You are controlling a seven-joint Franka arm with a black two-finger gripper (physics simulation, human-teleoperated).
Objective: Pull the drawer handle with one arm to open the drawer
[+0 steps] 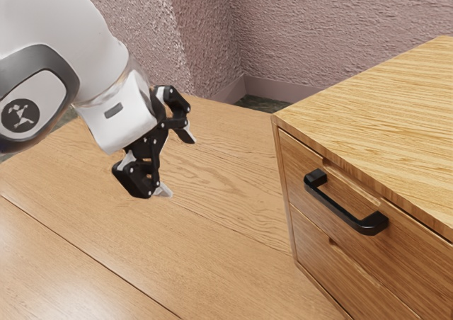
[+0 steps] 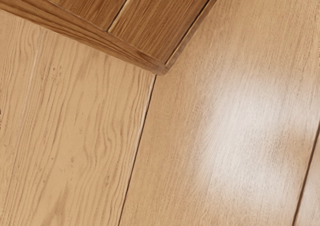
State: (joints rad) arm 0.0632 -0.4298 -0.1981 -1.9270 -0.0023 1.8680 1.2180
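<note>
Gap to close: black two-finger gripper (image 1: 179,166) is hanging over the wooden plank table (image 1: 212,263), fingers apart, holding nothing. Target black bar drawer handle (image 1: 345,203) is sitting well apart toward the exterior view's right, on the light wooden cabinet's (image 1: 382,115) top drawer front (image 1: 297,171), long axis running far-to-near. Exterior view is giving handle and gripper together; wrist view is catching the cabinet's bottom corner (image 2: 145,61) over table planks.
</note>
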